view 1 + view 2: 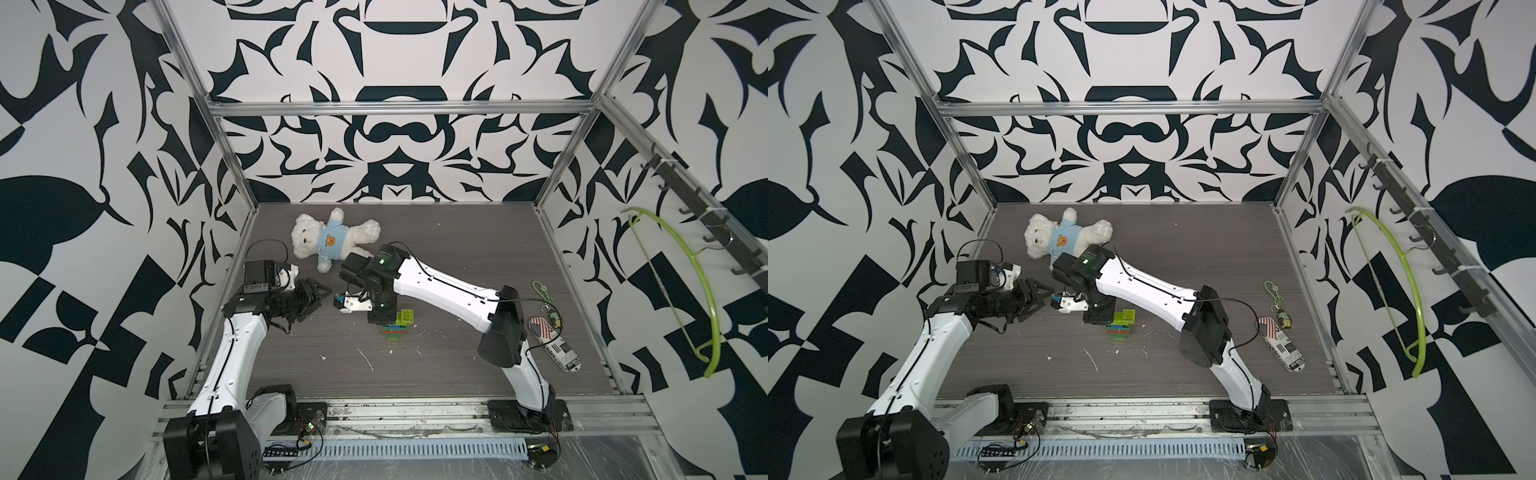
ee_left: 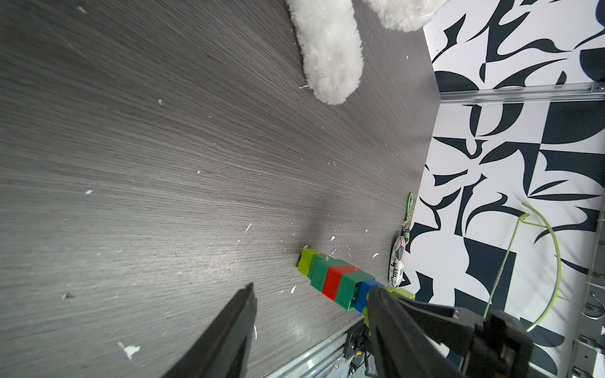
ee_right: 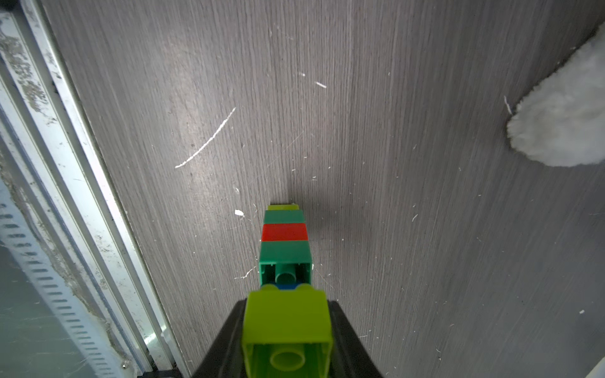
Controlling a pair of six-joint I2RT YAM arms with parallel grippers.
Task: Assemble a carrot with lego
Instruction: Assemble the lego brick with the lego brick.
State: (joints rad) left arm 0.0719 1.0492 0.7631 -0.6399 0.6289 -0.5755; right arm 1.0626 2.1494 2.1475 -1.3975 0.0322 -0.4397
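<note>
The step in hand looks like seating the lime brick [image 3: 286, 324] on the wide blue end of the carrot [image 3: 284, 233]. Doing it well means pushing straight along the stack's axis. The carrot meets the table [image 3: 409, 98] only at its narrow lime tip, so a sideways lean in the push would likely tip it or crack a joint lower down. The brick's studs should line up with the blue layer before any force goes in. In the right wrist view the brick sits against the blue, but I cannot tell whether it is fully clicked home. A steadying hold lower on the stack from the other arm would help, and letting go should wait until the seam looks flush. The right gripper [image 3: 286, 306] pinches the lime brick with a finger on each side face and touches nothing else. The left gripper [image 1: 318, 300] is partly spread and empty, near the carrot but apart from it in both top views. The carrot is mid-table, just beside the right wrist and well apart from the bear [image 1: 328, 239].
</note>
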